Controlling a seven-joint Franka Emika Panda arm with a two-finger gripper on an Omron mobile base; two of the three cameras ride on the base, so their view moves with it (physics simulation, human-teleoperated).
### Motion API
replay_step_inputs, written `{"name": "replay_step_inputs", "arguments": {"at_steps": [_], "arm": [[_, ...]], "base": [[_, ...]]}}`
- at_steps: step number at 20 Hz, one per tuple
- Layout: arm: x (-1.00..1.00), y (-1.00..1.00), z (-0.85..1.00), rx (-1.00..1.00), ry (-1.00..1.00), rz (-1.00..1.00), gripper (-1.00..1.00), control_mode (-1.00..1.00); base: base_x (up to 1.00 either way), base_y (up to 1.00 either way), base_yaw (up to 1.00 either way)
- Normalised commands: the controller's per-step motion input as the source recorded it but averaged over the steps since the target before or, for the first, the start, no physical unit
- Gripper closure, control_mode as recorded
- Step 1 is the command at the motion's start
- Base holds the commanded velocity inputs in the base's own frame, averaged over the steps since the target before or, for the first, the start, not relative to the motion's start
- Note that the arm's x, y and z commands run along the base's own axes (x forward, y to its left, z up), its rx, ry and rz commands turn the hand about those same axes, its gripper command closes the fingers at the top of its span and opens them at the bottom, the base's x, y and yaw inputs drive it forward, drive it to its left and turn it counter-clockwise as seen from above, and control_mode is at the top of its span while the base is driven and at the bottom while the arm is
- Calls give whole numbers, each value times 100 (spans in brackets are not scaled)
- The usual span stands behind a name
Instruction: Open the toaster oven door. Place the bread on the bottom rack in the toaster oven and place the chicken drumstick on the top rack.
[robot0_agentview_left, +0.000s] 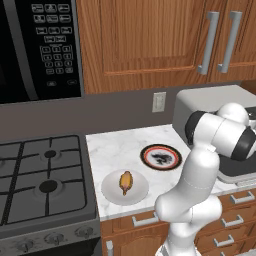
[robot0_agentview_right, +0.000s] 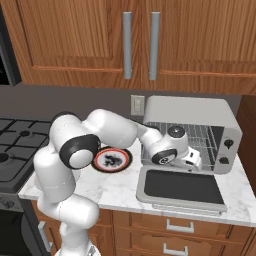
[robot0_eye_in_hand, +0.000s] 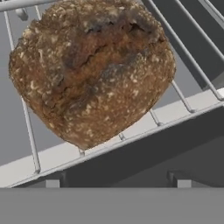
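1. Left base view: the chicken drumstick (robot0_agentview_left: 126, 182) lies on a white plate (robot0_agentview_left: 111, 192) at lower centre; a dark-rimmed plate (robot0_agentview_left: 160, 156) sits just right of it, and the toaster oven (robot0_agentview_left: 210, 102) is at the right edge.
2. Right base view: the toaster oven door (robot0_agentview_right: 181, 186) lies flat open at lower right; the gripper (robot0_agentview_right: 194, 161) reaches into the oven mouth — jaw width cannot be told.
3. Hand view: the bread (robot0_eye_in_hand: 92, 70) fills the upper frame, resting on a wire rack (robot0_eye_in_hand: 183, 52) — which rack, unclear.

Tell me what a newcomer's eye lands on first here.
The rough dark brown bread chunk looms in the hand view, over a thin silver wire rack. In the right base view the white arm reaches into the boxy silver toaster oven, its dark glass door folded flat. A golden-orange drumstick waits on a white plate.
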Motion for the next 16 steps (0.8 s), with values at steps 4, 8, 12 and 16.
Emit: {"name": "replay_step_inputs", "arguments": {"at_steps": [4, 8, 12, 16], "arm": [[62, 28, 0, 1, -2, -8, -100, -100], [67, 25, 0, 0, -1, -8, -100, -100], [56, 20, 0, 1, -1, -8, -100, -100], [15, 2, 0, 0, 0, -4, -100, -100]], "base": [[0, 0, 0], [0, 0, 0], [0, 0, 0], [0, 0, 0]]}}
